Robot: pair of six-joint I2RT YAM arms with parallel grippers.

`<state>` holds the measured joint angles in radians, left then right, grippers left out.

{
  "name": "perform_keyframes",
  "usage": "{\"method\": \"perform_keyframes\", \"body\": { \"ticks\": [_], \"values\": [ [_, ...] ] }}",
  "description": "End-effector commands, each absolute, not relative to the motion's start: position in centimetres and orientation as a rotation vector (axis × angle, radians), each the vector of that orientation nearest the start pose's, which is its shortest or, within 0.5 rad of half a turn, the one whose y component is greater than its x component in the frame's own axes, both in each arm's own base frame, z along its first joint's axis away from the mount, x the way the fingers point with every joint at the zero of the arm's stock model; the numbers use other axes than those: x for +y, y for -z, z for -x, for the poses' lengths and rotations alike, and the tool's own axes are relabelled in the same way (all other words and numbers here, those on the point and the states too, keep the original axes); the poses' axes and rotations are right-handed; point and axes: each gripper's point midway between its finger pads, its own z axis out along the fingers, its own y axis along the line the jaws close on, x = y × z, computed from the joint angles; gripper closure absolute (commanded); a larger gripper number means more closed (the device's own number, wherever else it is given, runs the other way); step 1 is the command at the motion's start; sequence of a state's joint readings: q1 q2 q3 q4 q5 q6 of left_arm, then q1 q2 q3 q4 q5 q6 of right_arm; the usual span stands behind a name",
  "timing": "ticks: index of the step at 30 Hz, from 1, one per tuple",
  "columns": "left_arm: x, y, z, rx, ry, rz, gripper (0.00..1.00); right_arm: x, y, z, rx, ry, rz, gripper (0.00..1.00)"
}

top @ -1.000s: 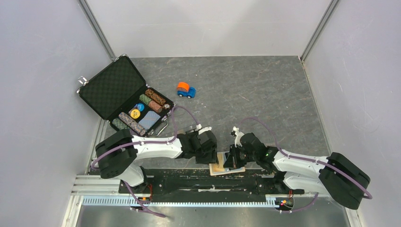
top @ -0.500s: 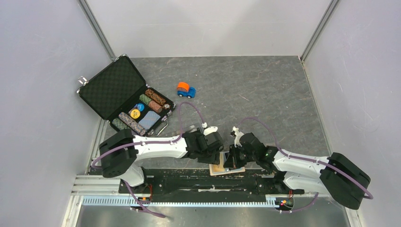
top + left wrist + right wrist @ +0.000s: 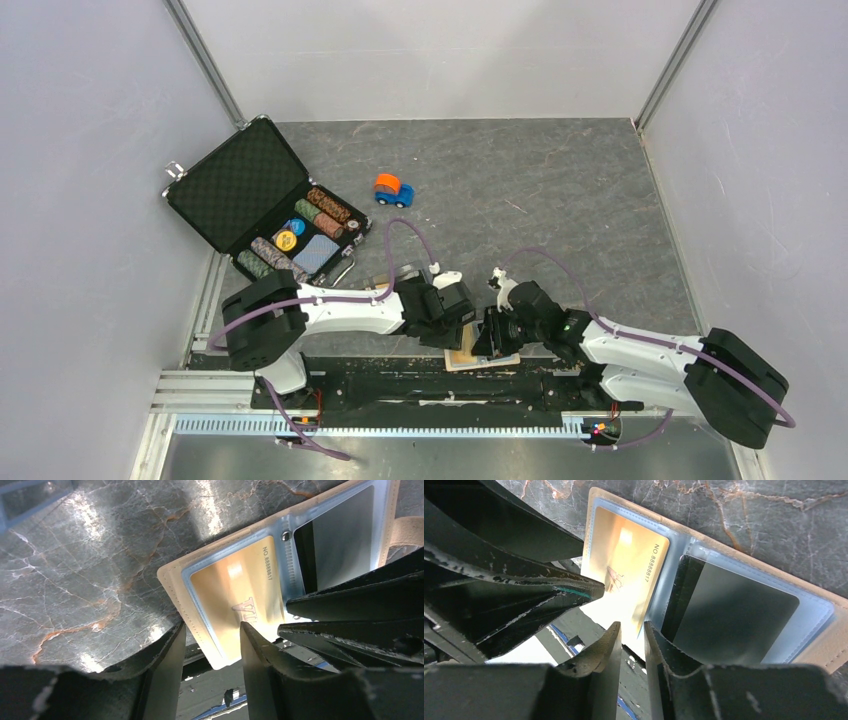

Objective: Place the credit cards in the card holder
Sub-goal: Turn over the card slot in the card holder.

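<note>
Item: black case of poker chips, lid up, far left of the bench; small toy car beyond it. Neither is part of the job. Left gripper: jaws spread, standing over the near left corner of the card holder; whether they touch it cannot be told. Card holder: open and flat at the bench's near edge, between the two arms, its near side overhanging. Gold card: seated in the left clear pocket. Dark card: in the right pocket. Right gripper: jaws a little apart at the gold card's near edge, not pinching it. Step, as judged: seating and letting go of the gold card. Next, probably: draw both arms back without dragging the holder off the edge, then look for any card left out; a clear tray behind the left arm seems to hold more.
</note>
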<state>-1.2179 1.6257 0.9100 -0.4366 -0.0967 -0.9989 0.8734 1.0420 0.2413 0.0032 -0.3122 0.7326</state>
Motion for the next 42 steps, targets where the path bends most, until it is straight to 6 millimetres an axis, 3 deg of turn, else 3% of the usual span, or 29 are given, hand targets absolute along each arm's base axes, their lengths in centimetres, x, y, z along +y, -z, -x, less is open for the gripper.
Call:
{"method": "perform_keyframes", "body": {
  "ticks": [1, 6, 11, 17, 23, 29, 35, 42],
  "values": [
    [-32.6, -3.8, -10.9, 2.767, 0.445, -0.309, 0.5, 23.1, -1.7, -9.7, 2.62, -0.982, 0.348, 0.72],
    [-31.9, -5.0, -11.2, 2.74, 0.4, -0.315, 0.45, 23.2, -1.9, -9.8, 2.613, -0.98, 0.341, 0.64],
    [-34.0, -5.3, -10.8, 2.721, 0.559, -0.303, 0.52, 23.0, -1.8, -9.8, 2.616, -0.972, 0.337, 0.58],
    [-34.6, -3.6, -10.5, 2.759, 0.562, -0.308, 0.54, 22.7, -1.1, -9.4, 2.634, -0.964, 0.335, 0.59],
    [-33.4, -2.4, -10.4, 2.792, 0.458, -0.3, 0.51, 22.7, -0.6, -9.0, 2.639, -0.982, 0.332, 0.64],
    [-34.5, -2.3, -10.1, 2.794, 0.526, -0.317, 0.52, 22.9, -0.3, -8.9, 2.641, -0.995, 0.337, 0.69],
    [-35.7, -4.0, -10.2, 2.759, 0.608, -0.327, 0.66, 23.0, -0.2, -8.7, 2.646, -0.997, 0.345, 0.75],
    [-35.4, -5.5, -9.9, 2.755, 0.536, -0.387, 0.71, 23.5, -1.0, -9.0, 2.612, -1.029, 0.346, 0.82]
  ]
}}
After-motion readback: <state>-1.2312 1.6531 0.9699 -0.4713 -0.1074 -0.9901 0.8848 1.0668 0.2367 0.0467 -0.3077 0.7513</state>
